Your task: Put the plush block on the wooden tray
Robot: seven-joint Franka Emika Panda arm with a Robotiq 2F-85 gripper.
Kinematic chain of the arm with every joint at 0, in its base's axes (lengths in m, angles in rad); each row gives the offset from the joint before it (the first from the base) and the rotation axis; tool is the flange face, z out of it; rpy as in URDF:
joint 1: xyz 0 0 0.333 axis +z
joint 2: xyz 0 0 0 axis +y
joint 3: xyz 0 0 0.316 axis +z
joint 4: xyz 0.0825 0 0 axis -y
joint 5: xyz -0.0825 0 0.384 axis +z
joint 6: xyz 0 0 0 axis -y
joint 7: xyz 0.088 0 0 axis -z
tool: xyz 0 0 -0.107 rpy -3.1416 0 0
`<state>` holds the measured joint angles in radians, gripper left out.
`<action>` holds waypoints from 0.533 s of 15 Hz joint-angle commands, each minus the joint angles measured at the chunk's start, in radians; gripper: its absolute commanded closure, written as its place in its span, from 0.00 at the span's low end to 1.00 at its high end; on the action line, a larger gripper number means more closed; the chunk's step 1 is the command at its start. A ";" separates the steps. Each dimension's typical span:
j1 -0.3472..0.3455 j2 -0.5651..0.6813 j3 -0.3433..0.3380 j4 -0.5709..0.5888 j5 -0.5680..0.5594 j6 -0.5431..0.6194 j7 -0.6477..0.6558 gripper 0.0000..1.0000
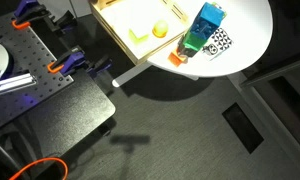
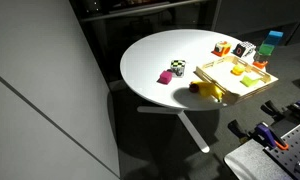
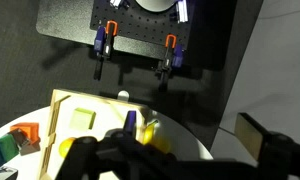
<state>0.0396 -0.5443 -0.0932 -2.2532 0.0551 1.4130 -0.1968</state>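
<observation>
The wooden tray (image 1: 118, 30) lies on the round white table (image 1: 245, 30) and shows in both exterior views (image 2: 222, 84) and in the wrist view (image 3: 60, 112). A yellow plush block (image 2: 205, 90) lies at the tray's near corner, by the rim; it also shows in an exterior view (image 1: 160, 30) and the wrist view (image 3: 153, 135). I cannot tell whether it lies wholly inside the rim. My gripper (image 3: 175, 160) shows only in the wrist view, high above the table edge. Its dark fingers are spread apart with nothing between them.
A pale yellow block (image 1: 138, 36) lies in the tray. A blue-green block (image 1: 204, 28), an orange block (image 1: 176, 57) and a checkered block (image 1: 220, 42) stand beside the tray. Two small blocks (image 2: 171, 72) sit mid-table. A clamped black bench (image 1: 50, 85) stands nearby.
</observation>
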 commanded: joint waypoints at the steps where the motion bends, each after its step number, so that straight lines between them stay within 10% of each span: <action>1: -0.012 0.001 0.010 0.003 0.004 -0.002 -0.005 0.00; 8: -0.014 0.041 0.005 -0.005 -0.010 0.042 -0.020 0.00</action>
<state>0.0389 -0.5354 -0.0930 -2.2566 0.0543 1.4199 -0.1969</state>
